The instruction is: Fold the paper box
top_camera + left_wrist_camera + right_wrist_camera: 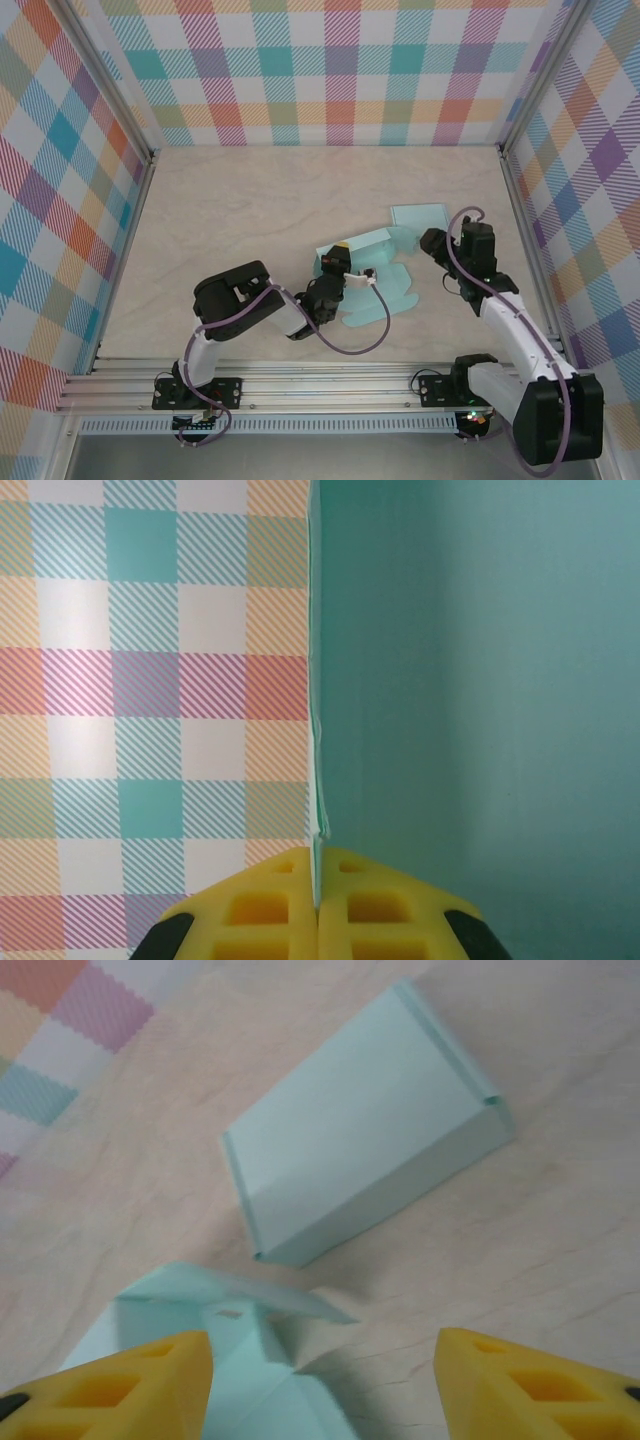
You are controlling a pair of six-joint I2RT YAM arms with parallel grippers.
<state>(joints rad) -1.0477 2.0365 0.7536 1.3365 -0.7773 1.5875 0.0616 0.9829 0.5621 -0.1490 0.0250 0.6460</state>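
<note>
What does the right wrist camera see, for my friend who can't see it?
A folded teal paper piece lies on the beige table. The right hand is open below it, yellow fingers apart, with another teal paper flap beside one finger.

paper box (385, 298) on table (250, 200), folded piece (418, 214) behind

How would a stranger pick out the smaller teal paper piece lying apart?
On the beige marbled table, look right of centre, toward the back. The small pale teal folded paper piece lies alone, untouched, unlike the larger unfolded paper box that the left gripper pinches.
</note>
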